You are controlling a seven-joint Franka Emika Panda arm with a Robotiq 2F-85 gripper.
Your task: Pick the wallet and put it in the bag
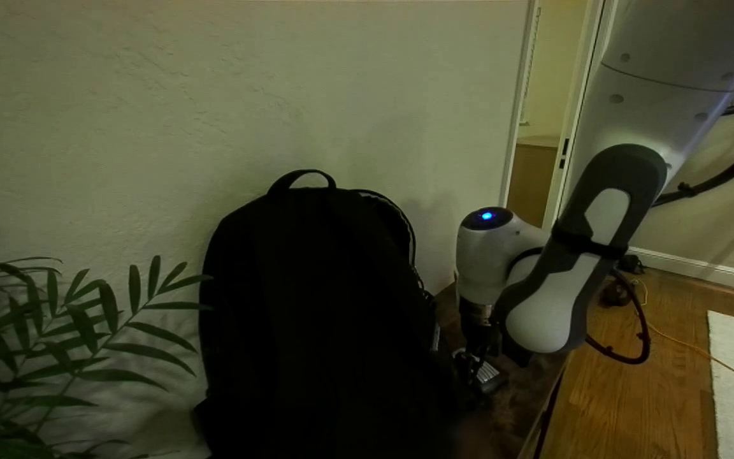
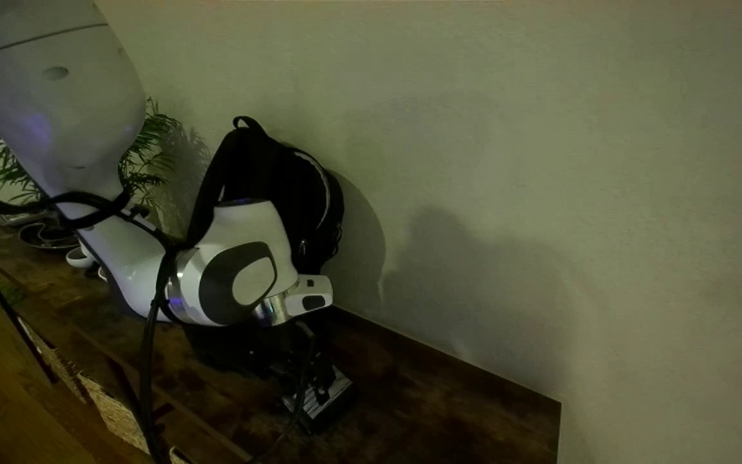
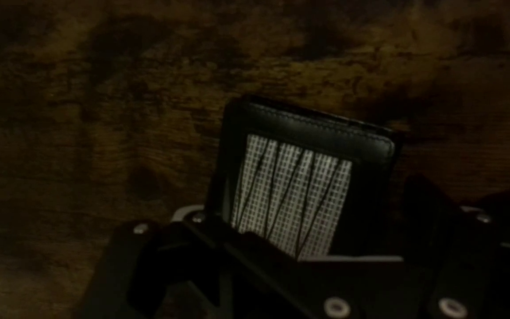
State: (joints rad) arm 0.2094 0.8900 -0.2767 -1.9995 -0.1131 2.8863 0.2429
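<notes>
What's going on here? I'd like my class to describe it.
A robot arm has its hand down at a black wallet, on or just over a dark wooden tabletop; the view is too dark to tell whether the hand grips it. A black backpack stands upright near the wall, and the wallet is outside it.

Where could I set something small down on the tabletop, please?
In an exterior view, bare tabletop lies between the wallet, the wall and the corner away from the bag. It is crowded at the wallet, partly hidden by the fingers, beside the bag, and near the plant and white dish.
</notes>
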